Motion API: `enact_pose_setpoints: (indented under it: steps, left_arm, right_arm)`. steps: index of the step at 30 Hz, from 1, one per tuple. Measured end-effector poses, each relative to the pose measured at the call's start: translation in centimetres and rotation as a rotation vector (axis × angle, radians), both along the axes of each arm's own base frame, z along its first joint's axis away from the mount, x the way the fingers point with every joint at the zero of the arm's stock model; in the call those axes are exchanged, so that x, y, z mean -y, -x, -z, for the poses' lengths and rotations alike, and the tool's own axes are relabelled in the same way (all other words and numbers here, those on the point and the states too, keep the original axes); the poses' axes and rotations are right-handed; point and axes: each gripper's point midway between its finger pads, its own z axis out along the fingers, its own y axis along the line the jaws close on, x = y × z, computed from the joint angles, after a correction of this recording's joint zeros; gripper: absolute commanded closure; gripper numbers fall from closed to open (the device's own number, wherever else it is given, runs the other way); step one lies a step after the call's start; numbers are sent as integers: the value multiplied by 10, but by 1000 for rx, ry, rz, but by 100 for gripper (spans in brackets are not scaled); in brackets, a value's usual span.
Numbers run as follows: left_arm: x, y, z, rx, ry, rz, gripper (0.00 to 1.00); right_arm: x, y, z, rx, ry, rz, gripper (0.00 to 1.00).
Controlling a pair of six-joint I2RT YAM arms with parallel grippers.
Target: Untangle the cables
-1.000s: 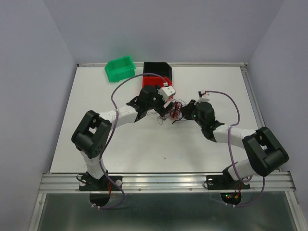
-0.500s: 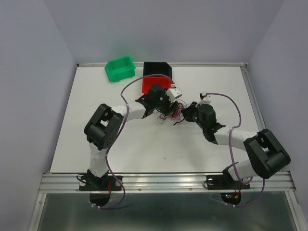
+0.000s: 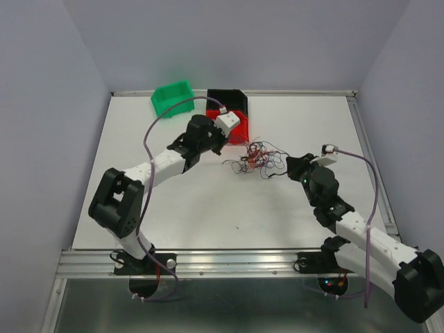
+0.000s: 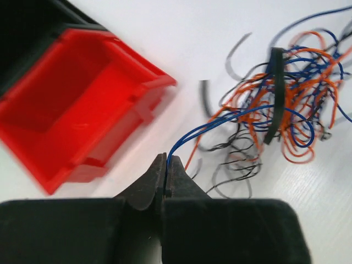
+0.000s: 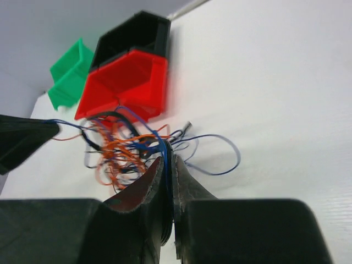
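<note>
The cables (image 3: 257,158) form a loose tangle of thin orange, blue, black and red wires on the white table, stretched between my two grippers. My left gripper (image 4: 166,160) is shut on a doubled blue wire (image 4: 220,120) that runs out to the tangle (image 4: 286,93). In the top view the left gripper (image 3: 223,143) sits just in front of the red bin. From the right side of the tangle my right gripper (image 5: 169,153) is shut on a few blue and black strands. The top view shows the right gripper (image 3: 286,166) at that side.
A red bin (image 3: 234,123) stands just behind the left gripper, with a black bin (image 3: 227,99) behind it and a green bin (image 3: 173,98) to their left. The white table (image 3: 173,208) ends in a metal rail at the near edge. The left fingertip (image 5: 25,138) shows in the right wrist view.
The left gripper shut on the blue wire and drew back left toward the red bin. The right arm pulled away to the right and up. The tangle has spread out between them.
</note>
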Motion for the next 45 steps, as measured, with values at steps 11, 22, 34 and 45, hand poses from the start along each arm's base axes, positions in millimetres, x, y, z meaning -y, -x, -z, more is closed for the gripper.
enact_pose_setpoints:
  steps: [11, 22, 34, 45]
  left_arm:
    - [-41, 5, -120, 190, 172, -95, 99]
    - [-135, -28, -99, 157, 149, -530, 100]
    - [-49, 58, -141, 262, 281, -29, 99]
    - [-24, 113, -147, 281, 281, 206, 98]
  right_arm:
    - [31, 29, -32, 69, -39, 81, 99]
    - [51, 30, 18, -111, -22, 233, 97]
    - [44, 30, 40, -167, 76, 169, 12]
    - [-73, 42, 53, -12, 103, -515, 18]
